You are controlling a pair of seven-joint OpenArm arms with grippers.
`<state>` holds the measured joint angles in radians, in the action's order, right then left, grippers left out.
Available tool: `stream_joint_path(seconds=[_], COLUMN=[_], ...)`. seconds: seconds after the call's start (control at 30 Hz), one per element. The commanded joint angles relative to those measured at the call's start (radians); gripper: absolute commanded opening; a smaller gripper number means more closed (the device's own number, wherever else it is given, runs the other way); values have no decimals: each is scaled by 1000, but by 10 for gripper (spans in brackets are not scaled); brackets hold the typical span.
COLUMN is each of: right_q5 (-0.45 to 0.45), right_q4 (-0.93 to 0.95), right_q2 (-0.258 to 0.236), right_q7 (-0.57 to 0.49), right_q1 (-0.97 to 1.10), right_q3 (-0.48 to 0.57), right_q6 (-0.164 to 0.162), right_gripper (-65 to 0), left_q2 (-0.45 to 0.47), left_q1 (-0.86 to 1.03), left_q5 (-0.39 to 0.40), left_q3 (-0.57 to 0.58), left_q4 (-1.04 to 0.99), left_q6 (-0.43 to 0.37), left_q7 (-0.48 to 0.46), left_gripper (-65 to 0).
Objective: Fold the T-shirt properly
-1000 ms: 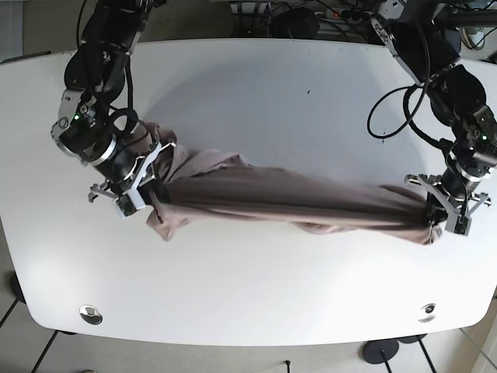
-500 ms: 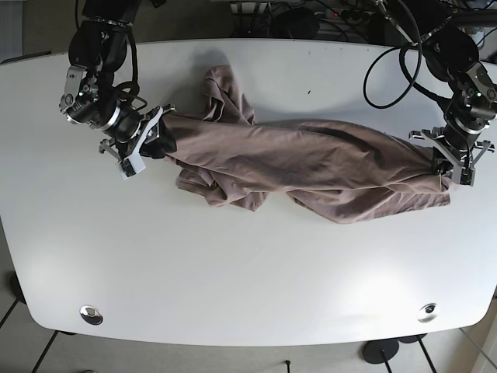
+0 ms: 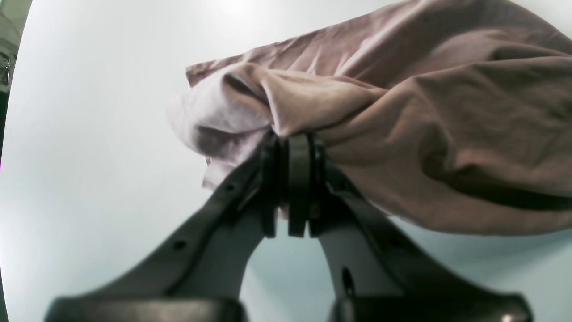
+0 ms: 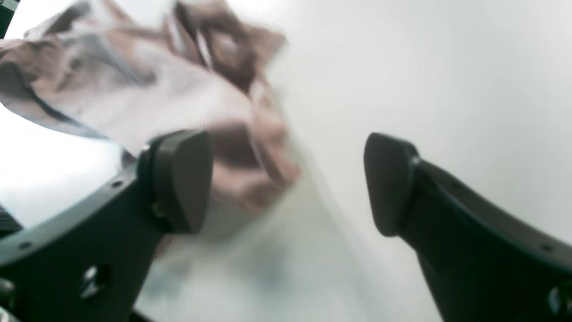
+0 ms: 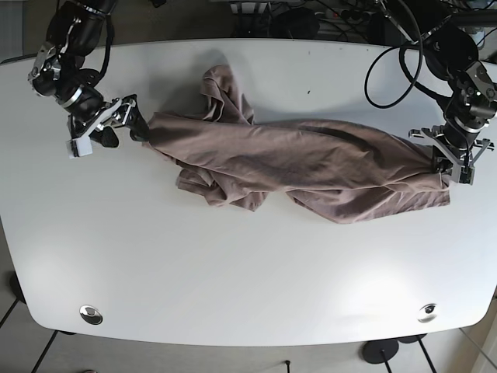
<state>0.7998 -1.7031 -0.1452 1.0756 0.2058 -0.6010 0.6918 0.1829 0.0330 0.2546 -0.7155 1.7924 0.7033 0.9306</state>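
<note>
The left gripper is clamped on a bunched end of the T-shirt. The right gripper stands wide apart — cloth lies blurred behind one finger, seemingly not gripped. The brown shirt sprawls crumpled across the white table between both arms.

A rumpled brown cotton T-shirt lies on the white rounded table, stretching between the two pincers' tips.
</note>
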Motion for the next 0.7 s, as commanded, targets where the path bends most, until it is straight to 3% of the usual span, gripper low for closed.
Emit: stream_joint_path(seconds=[0.03,0.2,0.3,0.33,0.4,0.47,0.57,0.7], right_q5=[56,56,54,53,26,-3,-10,-15], right_q4=[21,100,174,179,174,173,120,-108], right_q2=[-11,-15,-12,-14,-15,-15,-18,-60], right_q7=[-16,-27,-64,-65,-65,-64,-62,-62], right_q1=[2,-1,-38,-52,-67,-81,-73,5], right_q3=[-1,111,118,118,120,120,117,117], right_q6=[6,6,6,6,6,6,6,6], right_gripper=[-157,-159,-225,-266,-474,-631,-628,-629], left_q2=[16,16,16,16,16,16,16,16], left_q1=[-12,-12,-11,-11,-11,-11,-12,-11], left_q5=[12,12,12,12,12,12,16,111], left_q3=[0,0,-3,-5,-5,-6,-6,-3], left_q4=[16,16,17,16,16,19,53,169], left_q6=[-5,-5,-5,-5,-5,-5,-5,-5], left_q7=[-22,-22,-22,-22,-22,-22,-22,-18], left_gripper=[-650,-650,-650,-650,-650,-650,-650,-650])
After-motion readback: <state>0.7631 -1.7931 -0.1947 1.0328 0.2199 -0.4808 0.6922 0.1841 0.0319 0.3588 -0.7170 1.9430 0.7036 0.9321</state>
